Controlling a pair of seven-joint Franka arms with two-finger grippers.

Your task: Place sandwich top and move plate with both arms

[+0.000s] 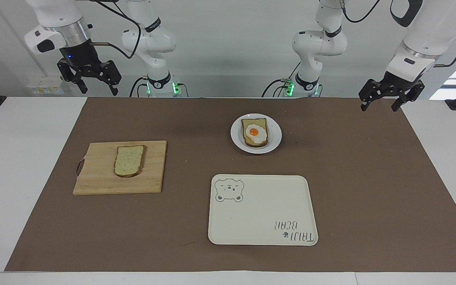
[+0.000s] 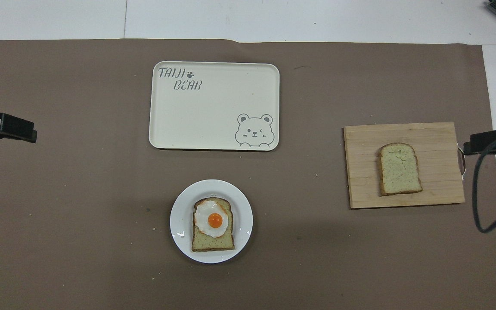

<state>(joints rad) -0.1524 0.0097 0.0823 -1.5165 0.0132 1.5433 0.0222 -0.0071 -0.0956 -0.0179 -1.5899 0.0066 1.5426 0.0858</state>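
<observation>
The sandwich top (image 1: 129, 160) is a plain speckled slice lying flat on a wooden cutting board (image 1: 97, 182) toward the right arm's end; it also shows in the overhead view (image 2: 400, 168). The small white plate (image 1: 276, 137) holds a bread slice with a fried egg (image 1: 255, 132), nearer to the robots than the tray. My right gripper (image 1: 98, 89) hangs open and empty in the air over the mat's edge at its own end. My left gripper (image 1: 379, 107) hangs open and empty over the mat's corner at its end. Both are well apart from the bread and the plate.
A cream rectangular tray with a bear drawing (image 1: 259, 213) lies farther from the robots than the plate. A brown mat (image 1: 370, 190) covers the table's middle. In the overhead view only the gripper tips show, left (image 2: 15, 129) and right (image 2: 485, 144), at the mat's sides.
</observation>
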